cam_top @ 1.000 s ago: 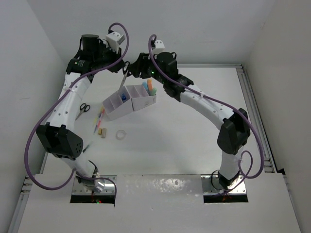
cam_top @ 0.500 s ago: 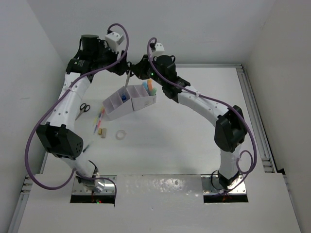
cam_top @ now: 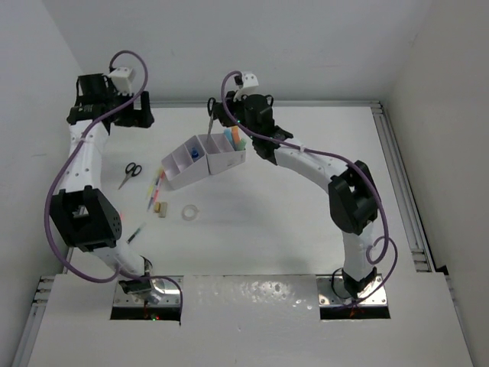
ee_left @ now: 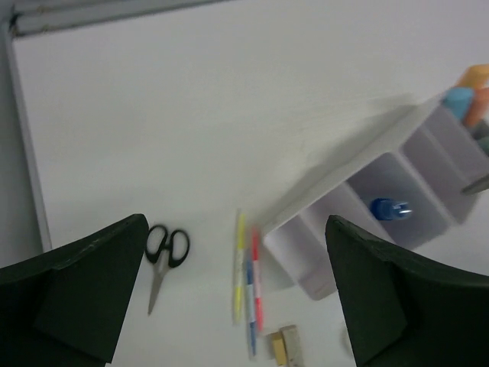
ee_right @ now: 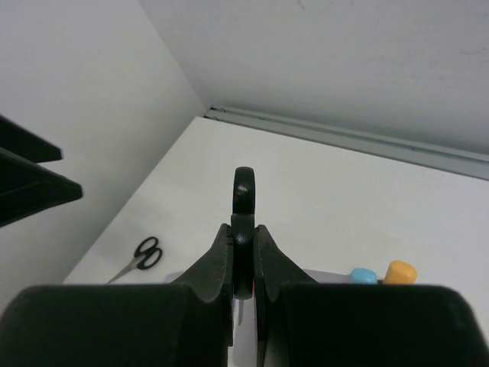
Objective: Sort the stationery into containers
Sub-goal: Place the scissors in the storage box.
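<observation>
Scissors (ee_left: 163, 256) near table edge (ee_left: 27, 153) (organiser (ee_left: 328, 191) apart)

Bright, even, diffuse light; shadows on the white counter (cam_top: 306, 206) are faint and soft-edged. Glare speckles the glossy panel (cam_top: 252, 289) at its near edge. The left wrist view is slightly blurred; the right pincer (ee_right: 243, 233) looms dark and unfocused.

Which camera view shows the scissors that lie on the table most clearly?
The left wrist view: the scissors appear largest there, both black handle loops and the blades unobstructed. The top external view shows them whole but small, left of the organiser. The right wrist view shows them small too, at lower left.
</observation>
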`<action>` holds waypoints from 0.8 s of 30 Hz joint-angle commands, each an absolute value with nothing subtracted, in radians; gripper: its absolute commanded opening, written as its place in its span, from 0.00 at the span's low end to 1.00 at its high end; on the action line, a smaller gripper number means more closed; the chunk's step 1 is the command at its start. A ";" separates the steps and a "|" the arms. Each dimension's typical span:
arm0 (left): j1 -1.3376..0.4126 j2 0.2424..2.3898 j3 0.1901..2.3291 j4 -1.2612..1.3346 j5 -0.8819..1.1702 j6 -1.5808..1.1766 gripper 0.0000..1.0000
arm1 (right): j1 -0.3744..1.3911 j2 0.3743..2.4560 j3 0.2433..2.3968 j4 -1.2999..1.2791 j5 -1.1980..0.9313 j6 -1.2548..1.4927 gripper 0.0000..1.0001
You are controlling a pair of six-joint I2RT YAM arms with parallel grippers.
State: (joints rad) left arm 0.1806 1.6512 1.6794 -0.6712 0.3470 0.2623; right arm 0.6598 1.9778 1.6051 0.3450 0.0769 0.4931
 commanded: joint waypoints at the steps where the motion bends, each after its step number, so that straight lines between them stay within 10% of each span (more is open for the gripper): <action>1: 0.258 1.649 1.602 -0.632 0.286 0.259 1.00 | 0.661 2.029 1.603 0.428 0.098 0.462 0.00; 13: 0.371 1.706 1.375 -0.486 0.135 0.360 0.94 | 0.683 2.126 1.545 0.518 0.052 0.413 0.00; 18: 0.382 1.787 1.356 -0.485 0.097 0.437 0.68 | 0.692 2.083 1.493 0.512 0.046 0.402 0.55; 24: 0.370 1.871 1.356 -0.485 0.071 0.532 0.64 | 0.699 1.970 1.441 0.547 0.052 0.396 0.62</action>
